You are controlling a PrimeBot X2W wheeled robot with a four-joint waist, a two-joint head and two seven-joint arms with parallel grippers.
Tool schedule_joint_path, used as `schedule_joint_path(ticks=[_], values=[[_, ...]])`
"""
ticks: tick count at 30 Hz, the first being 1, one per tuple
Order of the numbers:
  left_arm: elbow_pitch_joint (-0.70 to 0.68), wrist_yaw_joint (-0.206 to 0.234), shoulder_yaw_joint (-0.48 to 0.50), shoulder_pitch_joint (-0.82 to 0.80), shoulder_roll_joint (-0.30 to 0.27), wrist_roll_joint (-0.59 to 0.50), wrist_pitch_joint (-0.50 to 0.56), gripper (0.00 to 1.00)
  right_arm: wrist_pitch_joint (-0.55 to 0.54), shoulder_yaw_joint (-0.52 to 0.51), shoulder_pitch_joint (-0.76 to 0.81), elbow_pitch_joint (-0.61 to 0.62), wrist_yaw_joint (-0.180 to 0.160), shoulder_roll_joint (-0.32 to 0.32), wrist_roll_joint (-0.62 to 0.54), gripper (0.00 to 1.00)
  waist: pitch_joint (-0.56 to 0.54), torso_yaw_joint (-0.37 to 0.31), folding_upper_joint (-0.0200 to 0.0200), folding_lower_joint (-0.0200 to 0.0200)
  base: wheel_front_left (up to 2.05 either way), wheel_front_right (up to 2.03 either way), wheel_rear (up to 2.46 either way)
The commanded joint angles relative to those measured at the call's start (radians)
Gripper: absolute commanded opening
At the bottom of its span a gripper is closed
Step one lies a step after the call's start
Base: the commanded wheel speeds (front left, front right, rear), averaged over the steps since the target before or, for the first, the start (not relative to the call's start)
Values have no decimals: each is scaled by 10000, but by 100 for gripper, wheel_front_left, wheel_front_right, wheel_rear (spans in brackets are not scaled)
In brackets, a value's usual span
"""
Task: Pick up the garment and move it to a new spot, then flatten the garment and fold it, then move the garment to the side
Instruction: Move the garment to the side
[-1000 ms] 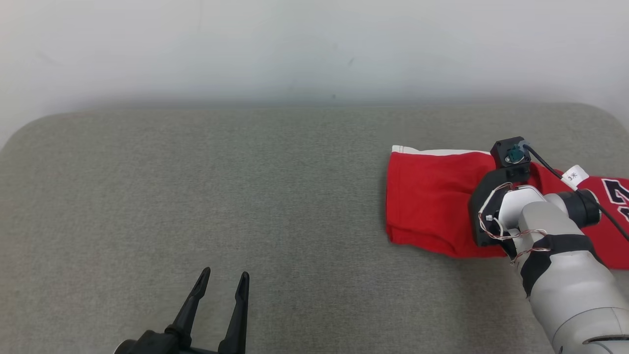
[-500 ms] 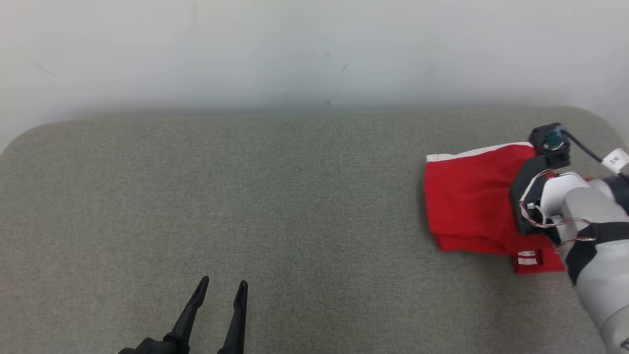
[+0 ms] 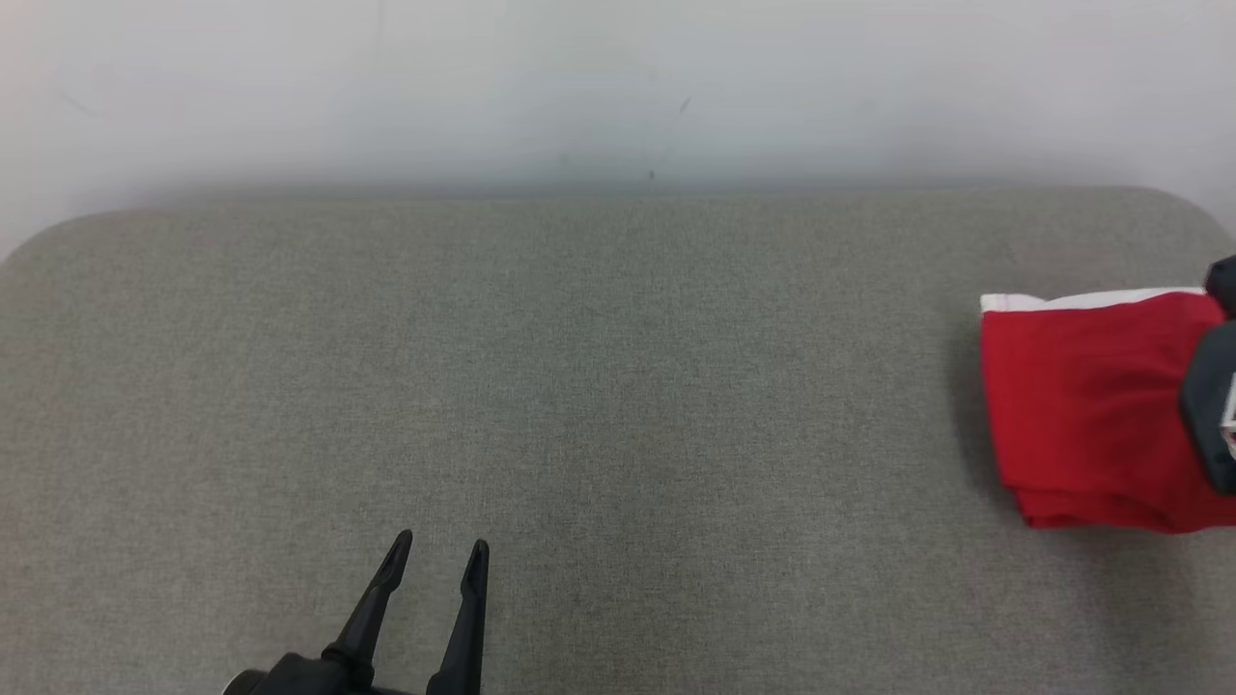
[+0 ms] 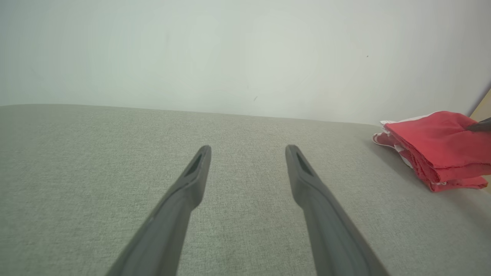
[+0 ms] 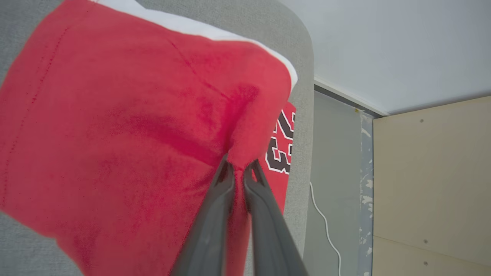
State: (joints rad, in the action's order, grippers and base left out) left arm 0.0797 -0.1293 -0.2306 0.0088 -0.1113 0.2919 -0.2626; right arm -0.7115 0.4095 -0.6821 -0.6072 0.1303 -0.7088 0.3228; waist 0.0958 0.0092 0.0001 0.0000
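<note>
One red garment is lying at three o'clock. Right jaws are gripping it; left jaws are gaping, empty.

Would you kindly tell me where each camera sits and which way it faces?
Head view: on the head, facing forward and down at the table and wall; open left gripper lower left, right arm at the right edge.
Left wrist view: on the left wrist, facing along its spread fingers across the table.
Right wrist view: on the right wrist, facing down at the right gripper, shut on the garment.
Shared: head and left wrist views both show the garment at the table's right end.
</note>
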Motion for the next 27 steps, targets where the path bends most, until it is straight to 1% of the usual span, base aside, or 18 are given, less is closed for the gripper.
schedule_joint_path(ticks=[1,2,5,9,11,12,13,16,17,18,21,25,27], values=[[-32,-11,-54,-178,-41,12,-27,100,-167,-111,274,464,1,-355,-118,0,225,48,-1,0,0,0,0],[-24,-11,-99,-233,-51,17,-27,100,-223,-55,413,787,1,-572,-287,0,310,90,-1,0,0,0,0],[25,-11,-264,-468,-101,56,-27,100,-163,-208,678,1147,1,-1073,-830,0,567,290,-1,0,0,0,0],[96,-11,-362,-692,-155,97,-27,100,-48,-628,910,989,1,-1107,-1477,0,885,644,-1,0,0,0,0],[121,-11,-383,-786,-159,111,-27,100,177,-939,925,900,1,-1101,-1958,0,1026,818,-1,0,0,0,0],[121,-11,-423,-804,-168,120,-27,100,384,-1091,945,884,1,-1119,-2213,5,1106,918,-1,0,0,0,0],[126,-11,-426,-816,-182,119,-27,100,514,-1270,1012,789,1,-1047,-2385,100,1159,1003,-1,0,0,0,0],[118,-11,-419,-869,-198,132,-27,100,720,-1688,1133,584,1,-937,-2817,100,1255,1158,-1,0,0,0,0],[93,-11,-398,-911,-221,142,-27,100,767,-2190,1182,413,1,-683,-3115,100,1313,1259,-1,0,0,0,0],[93,-11,-398,-911,-221,142,-27,100,767,-2190,1182,413,1,-683,-3115,100,1313,1259,-1,0,0,0,0],[103,-11,-369,-899,-230,128,-27,100,706,-3179,1368,281,1,-134,-3452,100,1304,1317,-1,0,0,0,0],[64,-11,-367,-820,-223,41,-27,100,1168,-4540,1760,836,1,926,-3833,100,1090,1248,-1,0,0,0,0],[-43,-11,-286,-792,-206,-4,-27,100,1497,-5125,2030,1350,1,1668,-3842,100,916,1161,-1,0,0,0,0]])
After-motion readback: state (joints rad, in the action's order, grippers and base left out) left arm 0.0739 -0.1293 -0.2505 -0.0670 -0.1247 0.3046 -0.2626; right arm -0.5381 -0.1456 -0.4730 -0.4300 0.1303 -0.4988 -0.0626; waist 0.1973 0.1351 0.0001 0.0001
